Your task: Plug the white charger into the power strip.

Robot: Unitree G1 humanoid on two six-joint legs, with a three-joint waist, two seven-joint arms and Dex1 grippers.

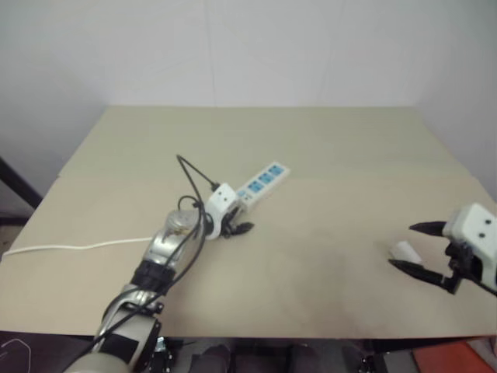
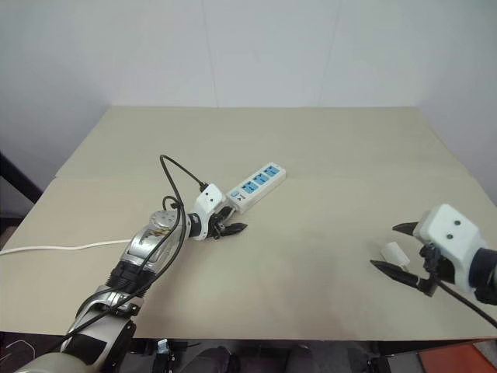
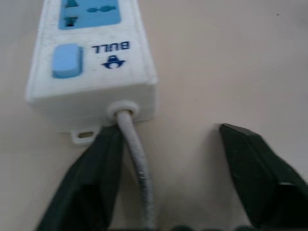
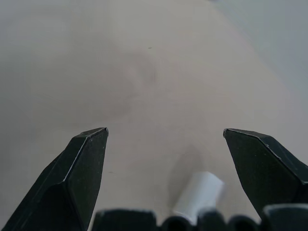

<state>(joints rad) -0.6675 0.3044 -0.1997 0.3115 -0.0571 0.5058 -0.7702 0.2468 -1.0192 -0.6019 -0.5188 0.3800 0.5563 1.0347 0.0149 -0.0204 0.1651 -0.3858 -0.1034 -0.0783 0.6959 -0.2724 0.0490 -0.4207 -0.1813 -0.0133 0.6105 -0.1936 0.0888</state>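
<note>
Power strip (image 1: pixel 262 183) lying at a slant mid-table (image 1: pixel 311 140), switch end nearest, thin white cord (image 1: pixel 70 248) trailing off toward the left edge; left gripper (image 3: pixel 166 144) right at that near end, fingers partly apart, one fingertip (image 3: pixel 103 149) against the cord where it leaves the housing, nothing clamped. White charger (image 2: pixel 394 252) lying on the table far off to the right, well apart from the strip. Right gripper (image 2: pixel 392 247) hovering over it, jaws spread wide to either side, gripping nothing
</note>
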